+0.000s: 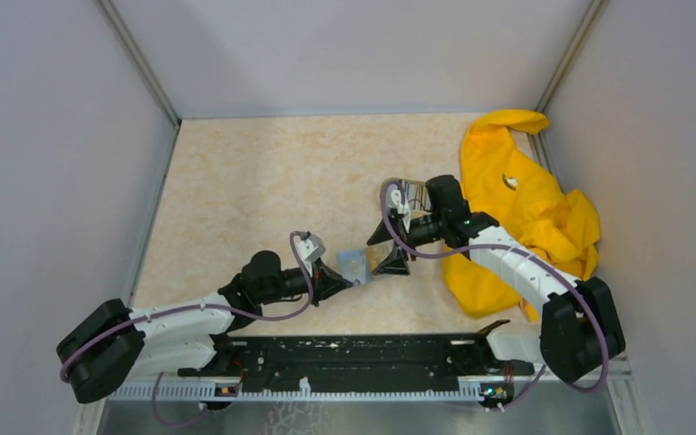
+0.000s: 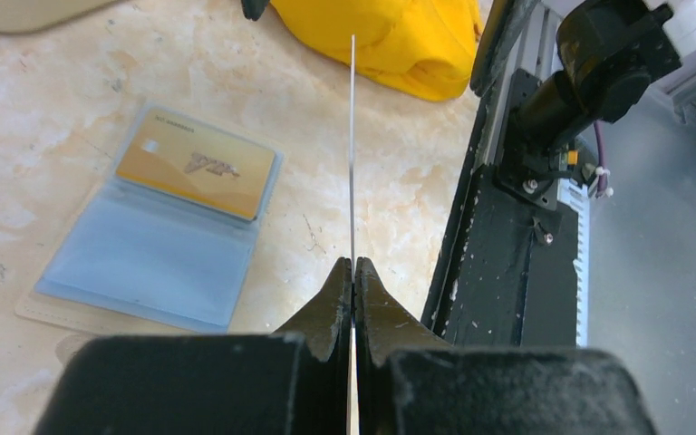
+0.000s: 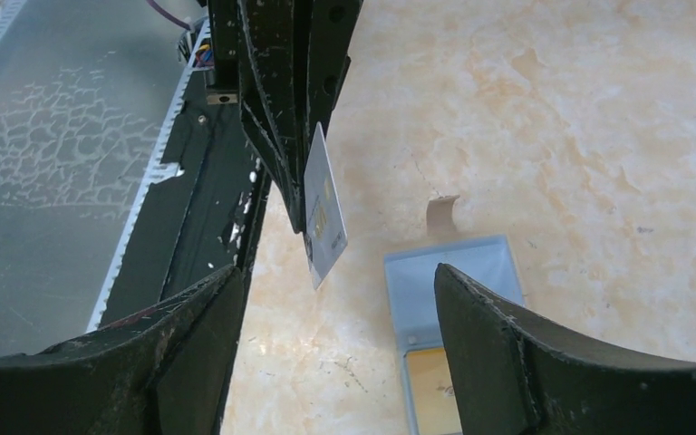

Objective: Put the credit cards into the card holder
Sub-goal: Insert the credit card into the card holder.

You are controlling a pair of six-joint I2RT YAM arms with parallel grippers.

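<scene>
The card holder (image 2: 145, 258) lies open on the table, light blue inside, with a gold credit card (image 2: 195, 170) in one pocket. It also shows in the top view (image 1: 355, 265) and the right wrist view (image 3: 458, 272). My left gripper (image 2: 353, 265) is shut on a thin white credit card (image 2: 352, 154), seen edge-on and held upright just right of the holder. That card (image 3: 324, 227) hangs from the left gripper in the right wrist view. My right gripper (image 3: 337, 272) is open and empty, hovering over the holder's edge. In the top view the left gripper (image 1: 343, 279) and the right gripper (image 1: 391, 249) flank the holder.
A big yellow cloth (image 1: 526, 217) lies at the right, also in the left wrist view (image 2: 399, 41). A beige dish (image 2: 18, 11) edge shows far left. The black base rail (image 1: 362, 358) runs along the near edge. The holder's tan snap tab (image 3: 441, 213) curls up.
</scene>
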